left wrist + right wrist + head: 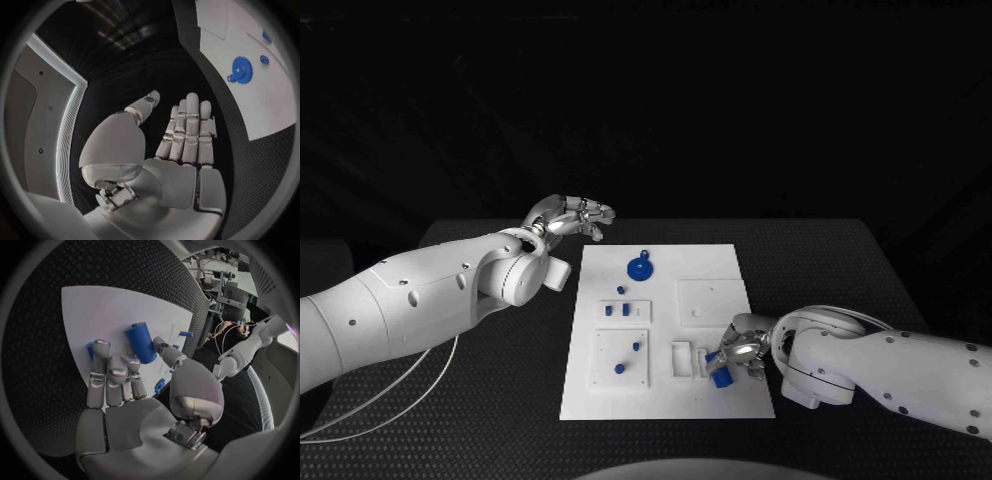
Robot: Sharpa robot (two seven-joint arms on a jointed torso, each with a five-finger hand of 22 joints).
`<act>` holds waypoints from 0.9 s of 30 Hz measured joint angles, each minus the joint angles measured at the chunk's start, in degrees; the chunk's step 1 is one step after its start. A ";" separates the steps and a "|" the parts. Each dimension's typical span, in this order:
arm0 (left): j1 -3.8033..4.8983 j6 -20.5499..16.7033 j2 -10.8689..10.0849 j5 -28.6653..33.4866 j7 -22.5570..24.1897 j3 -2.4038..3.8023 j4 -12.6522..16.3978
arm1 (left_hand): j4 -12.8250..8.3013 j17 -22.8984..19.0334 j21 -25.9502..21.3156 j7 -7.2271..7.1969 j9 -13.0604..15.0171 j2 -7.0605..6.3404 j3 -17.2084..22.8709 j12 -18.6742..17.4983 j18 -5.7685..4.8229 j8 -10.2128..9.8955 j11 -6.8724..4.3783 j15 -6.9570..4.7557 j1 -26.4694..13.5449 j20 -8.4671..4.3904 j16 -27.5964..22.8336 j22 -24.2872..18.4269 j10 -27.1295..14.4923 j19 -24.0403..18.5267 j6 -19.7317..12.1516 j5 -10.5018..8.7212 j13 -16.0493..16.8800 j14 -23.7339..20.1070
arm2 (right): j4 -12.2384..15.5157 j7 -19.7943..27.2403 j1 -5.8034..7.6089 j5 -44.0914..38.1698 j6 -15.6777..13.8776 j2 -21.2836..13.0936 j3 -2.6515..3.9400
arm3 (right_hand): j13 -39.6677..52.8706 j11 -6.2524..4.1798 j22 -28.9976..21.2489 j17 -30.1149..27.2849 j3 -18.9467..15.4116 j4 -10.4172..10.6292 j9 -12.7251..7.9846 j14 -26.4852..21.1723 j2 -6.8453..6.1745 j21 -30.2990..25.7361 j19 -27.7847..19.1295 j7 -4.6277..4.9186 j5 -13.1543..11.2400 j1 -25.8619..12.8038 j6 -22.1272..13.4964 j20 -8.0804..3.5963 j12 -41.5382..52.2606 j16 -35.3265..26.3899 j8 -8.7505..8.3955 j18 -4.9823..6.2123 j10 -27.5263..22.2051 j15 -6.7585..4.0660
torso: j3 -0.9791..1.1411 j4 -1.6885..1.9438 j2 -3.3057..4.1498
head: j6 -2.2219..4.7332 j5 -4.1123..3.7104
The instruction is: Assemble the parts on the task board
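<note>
Blue cylinder part [141,342] pinched up off the task board [718,280], thumb on one side, fingertips [133,361] on the other. Held on its side in the right wrist view, its length roughly level with the board. Sits at the near right corner of the board in the head view [720,378], just beside the small raised white holder [682,358] (likely the target, tho can't confirm).

Right hand [737,352] wrapped narrow round that part, hovering low over the board's near edge. Whether the part touches the board: can't tell.

Another small blue piece [90,349] peeking out beside the outer finger, lying on the board, apart from the held one.

Further out on the board: blue gear [638,268] at the far end w/ a small knob beside it, and blue pegs [626,307] standing in the mid plate. Looks part-assembled, several pieces seated.

Left hand [571,217] parked off the board's far left corner, over black table [473,420]. Fingers straight and together, thumb out, holding nothing; gear visible well apart from it [240,67].
</note>
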 measured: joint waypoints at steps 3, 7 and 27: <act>0.00 0.00 -0.01 0.00 -0.02 0.00 -0.05 | 0.01 0.05 -0.09 0.00 -0.05 0.00 -0.02 0.00 0.00 0.00 0.00 0.00 0.00 0.00 0.00 0.04 0.00 0.00 0.00 0.00 -0.06 0.00 | 0.81 0.00 0.01 0.43 -0.42 -0.77 -0.08 | 0.00 0.08 0.00 0.13 0.26 0.24 0.00 0.21 0.89 0.00 0.09 -0.15 0.19 -0.89 0.15 0.09 -0.06 0.00 0.00 0.01 0.33 -0.20 | 0.01 -0.02 0.00 | 0.07 0.15; 0.00 0.00 -0.02 0.00 -0.04 0.00 -0.17 | 0.02 0.04 -0.23 0.00 -0.05 0.00 -0.02 0.00 0.00 0.00 0.00 0.00 0.00 0.00 0.00 0.04 0.00 0.00 0.00 0.00 -0.06 0.00 | 1.81 0.00 1.39 2.03 -0.82 -0.94 -0.18 | 0.00 0.00 0.00 0.29 0.20 0.43 0.00 0.21 1.66 0.00 0.09 -0.15 0.19 -1.68 0.15 0.09 -0.23 0.00 -0.09 0.01 0.41 -0.19 | 0.02 -0.02 0.00 | 0.12 0.24; 0.01 0.10 0.21 0.00 -0.29 -0.02 -0.28 | 0.30 0.08 -0.23 0.00 -0.05 -0.23 -0.04 0.00 -0.05 0.00 -0.01 0.00 -0.23 0.00 0.00 0.08 0.01 0.00 0.00 0.00 -0.10 0.00 | -0.03 -0.66 4.05 9.52 -1.98 3.95 -0.18 | 0.13 0.20 -0.01 0.75 -1.01 1.41 -0.13 0.34 0.04 0.24 0.19 -0.76 0.20 -5.97 1.81 0.19 -0.45 -0.22 -0.08 0.12 0.61 -0.10 | -0.05 0.06 0.03 | 0.13 0.46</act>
